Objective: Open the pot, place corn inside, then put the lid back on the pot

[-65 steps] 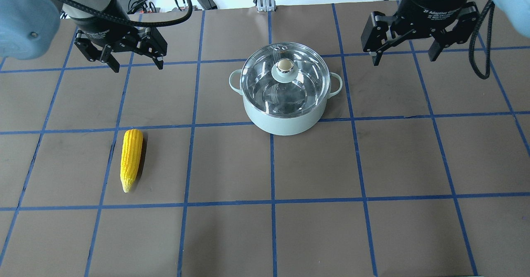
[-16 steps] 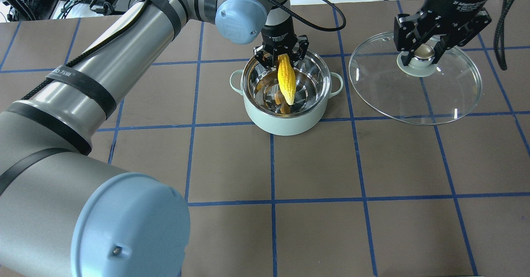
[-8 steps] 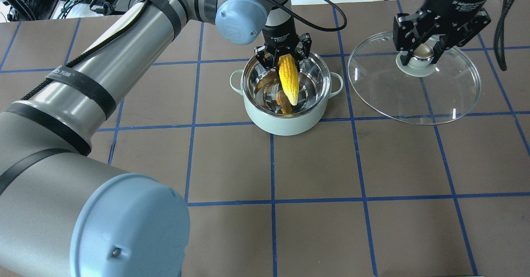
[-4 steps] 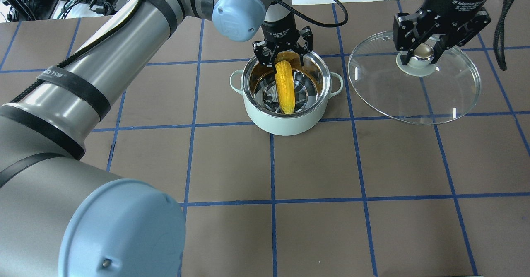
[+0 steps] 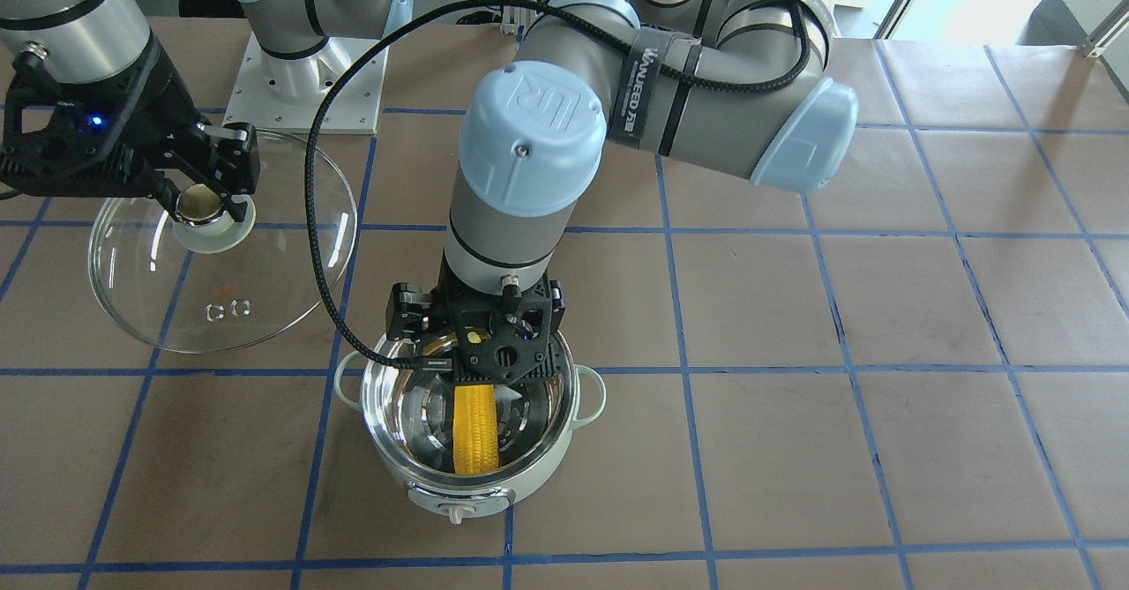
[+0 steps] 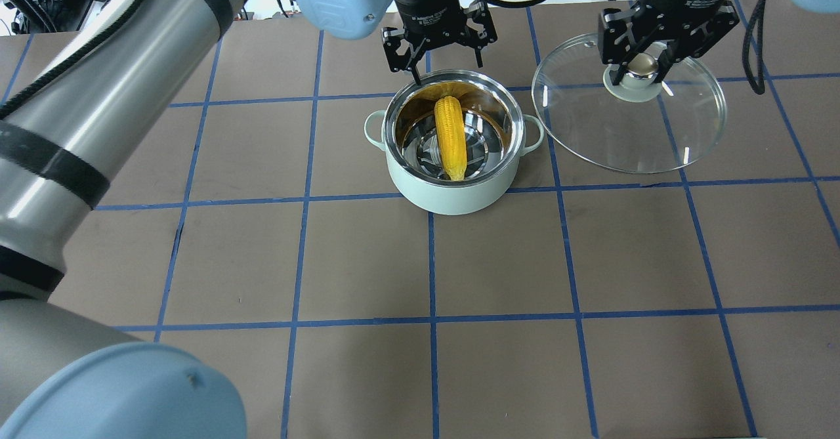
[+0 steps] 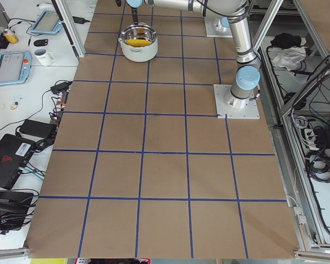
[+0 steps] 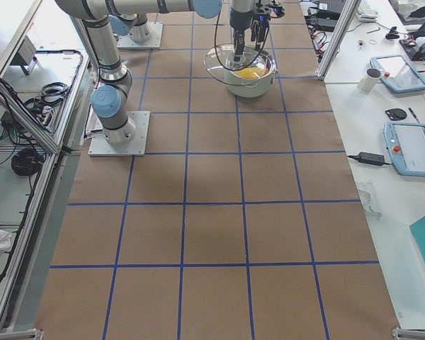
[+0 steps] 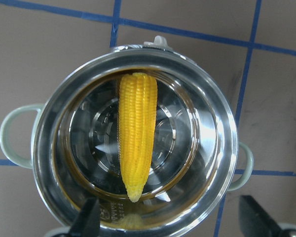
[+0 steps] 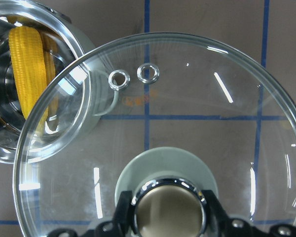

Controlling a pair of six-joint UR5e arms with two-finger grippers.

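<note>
The corn (image 6: 450, 137) is lying inside the open pot (image 6: 453, 196), its thick end resting toward the wall on the dial (image 5: 456, 512) side and its tip pointing at the opposite wall. The left gripper (image 6: 449, 71) is hanging above the pot with its fingers spread and nothing between them. The right gripper (image 6: 641, 73) is clamping the knob (image 10: 168, 207) of the lid (image 6: 623, 137), which is held level in the air off to the pot's right. Its edge is overlapping the pot's rim in the right wrist view, where one pot handle is showing through the glass near the vent rings (image 10: 119, 79). Around them the brown table (image 6: 367, 262) is carrying only blue tape lines (image 6: 432, 262). A mug (image 7: 44, 55) and a tablet (image 7: 11, 67) are lying on the side bench, well apart from the pot. In the front view the left wrist is covering the pot's far rim and the corn's pointed end. In the overhead view the left arm is filling the left side and hiding the table beneath it. The left fingertips are showing only as dark stubs cut off at the bottom edge of the left wrist view. The lid's near edge is running out of the right wrist view. The lid's edge is clear of the table, and both side views are showing pot and grippers small.
</note>
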